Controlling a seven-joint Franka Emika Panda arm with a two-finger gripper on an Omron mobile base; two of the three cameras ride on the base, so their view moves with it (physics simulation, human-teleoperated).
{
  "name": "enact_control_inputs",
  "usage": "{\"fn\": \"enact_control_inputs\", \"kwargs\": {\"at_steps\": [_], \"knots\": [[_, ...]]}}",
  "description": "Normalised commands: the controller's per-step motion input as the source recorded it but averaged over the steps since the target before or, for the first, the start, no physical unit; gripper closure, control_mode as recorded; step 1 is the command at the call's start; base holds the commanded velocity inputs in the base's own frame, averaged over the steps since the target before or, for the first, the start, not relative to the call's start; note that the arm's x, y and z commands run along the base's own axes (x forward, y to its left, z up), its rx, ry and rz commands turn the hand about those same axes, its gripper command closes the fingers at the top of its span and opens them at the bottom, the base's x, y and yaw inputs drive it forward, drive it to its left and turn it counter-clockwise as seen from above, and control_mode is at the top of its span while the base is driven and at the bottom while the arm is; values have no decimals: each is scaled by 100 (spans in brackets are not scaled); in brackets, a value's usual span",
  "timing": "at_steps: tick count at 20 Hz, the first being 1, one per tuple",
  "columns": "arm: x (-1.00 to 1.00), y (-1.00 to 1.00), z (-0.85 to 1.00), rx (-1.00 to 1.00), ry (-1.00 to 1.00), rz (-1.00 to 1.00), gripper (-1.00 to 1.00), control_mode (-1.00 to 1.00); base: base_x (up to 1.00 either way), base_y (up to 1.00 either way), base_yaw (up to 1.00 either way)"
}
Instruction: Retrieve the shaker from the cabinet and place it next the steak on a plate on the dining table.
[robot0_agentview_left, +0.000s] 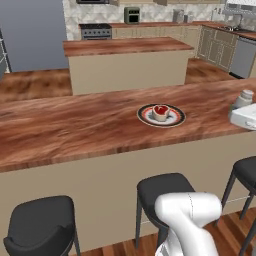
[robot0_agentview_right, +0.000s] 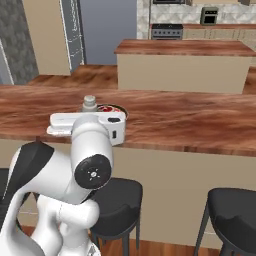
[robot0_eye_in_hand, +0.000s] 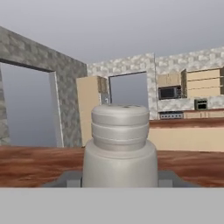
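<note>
One object is in the grasp: the shaker (robot0_eye_in_hand: 120, 146), a pale grey cylinder with a ribbed rounded cap, stands upright between the fingers of the gripper (robot0_eye_in_hand: 120, 178). The hand view shows the fingers pinching the shaker's lower body from both sides.

**Position.** In the left base view the shaker (robot0_agentview_left: 244, 98) sits at the right edge of the frame, above the white hand, over the dining table (robot0_agentview_left: 75, 130). In the right base view the shaker (robot0_agentview_right: 89, 104) rises just behind the hand, with the plate (robot0_agentview_right: 116, 109) partly hidden directly beyond it. Whether the shaker's base is touching the tabletop cannot be determined.

**Target.** The plate (robot0_agentview_left: 161, 115), white with a dark reddish-brown rim band, lies on the dining table. The steak (robot0_agentview_left: 160, 112) rests at its centre. The shaker is to the right of the plate, apart from it.

**Step in hand.** Retrieval appears complete; the transport-and-place phase is under way. The shaker is over the correct surface but not yet released.

**Next move.**
1. Bring the shaker closer to the plate, stopping short of the rim.
2. Keep the shaker vertical during travel.
3. Lower until the base seats flat on the wood.
4. Spread the fingers, then withdraw the hand without tipping the shaker.
</note>
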Motion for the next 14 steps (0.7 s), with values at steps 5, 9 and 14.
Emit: {"fn": "enact_control_inputs", "kwargs": {"at_steps": [5,9,14], "knots": [[63,-2,0,0,0,11,100,-100,0,0,0],[53,-16,0,0,-1,19,100,-100,0,0,0],[42,-18,0,-2,-4,23,100,-100,0,0,0]]}}
